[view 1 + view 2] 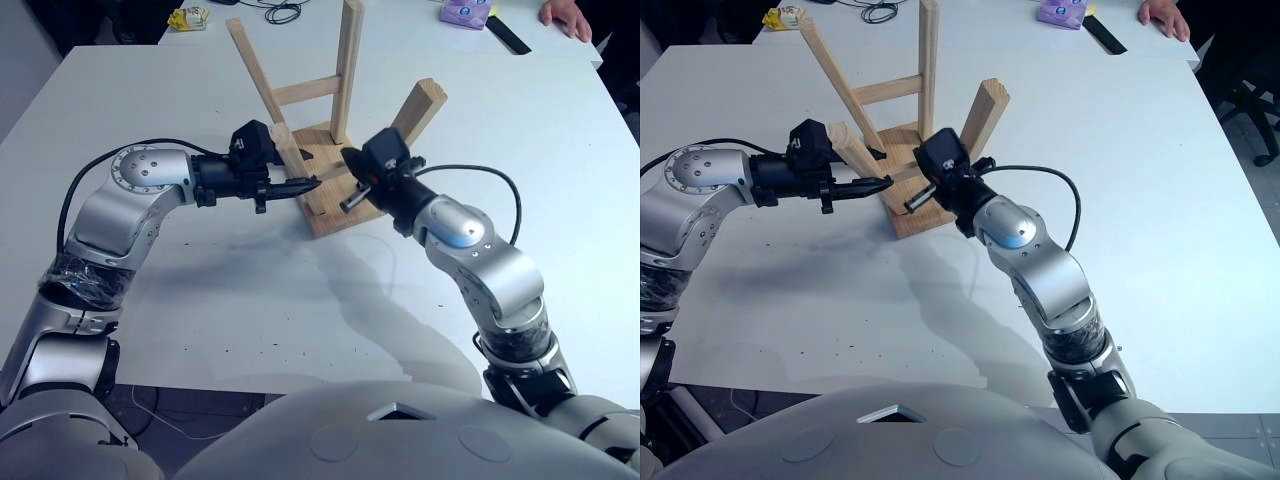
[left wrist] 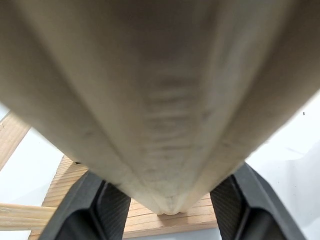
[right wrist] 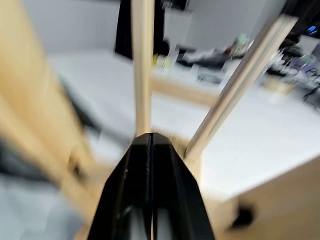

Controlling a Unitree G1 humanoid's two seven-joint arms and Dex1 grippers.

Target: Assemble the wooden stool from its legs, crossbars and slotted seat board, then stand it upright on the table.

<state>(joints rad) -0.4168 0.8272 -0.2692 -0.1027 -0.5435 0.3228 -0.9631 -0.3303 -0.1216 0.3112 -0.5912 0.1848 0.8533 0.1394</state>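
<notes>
The wooden stool lies upside down on the white table, its slotted seat board (image 1: 335, 215) flat and its legs pointing up. Two far legs (image 1: 348, 60) are joined by a crossbar (image 1: 305, 92). A shorter-looking leg (image 1: 422, 108) leans out at the right. My left gripper (image 1: 292, 185) is shut on the near left leg (image 1: 287, 148); in the left wrist view its fingers (image 2: 107, 210) flank that pale leg (image 2: 165, 125). My right gripper (image 1: 350, 165) hovers over the seat board between the legs, its fingers (image 3: 151, 165) shut with nothing between them.
Along the far table edge lie a yellow packet (image 1: 188, 17), cables (image 1: 285, 12), a purple packet (image 1: 465, 12) and a black strip (image 1: 508, 38). A person's hand (image 1: 567, 15) rests there too. Bare table (image 1: 220, 290) spreads in front of the stool.
</notes>
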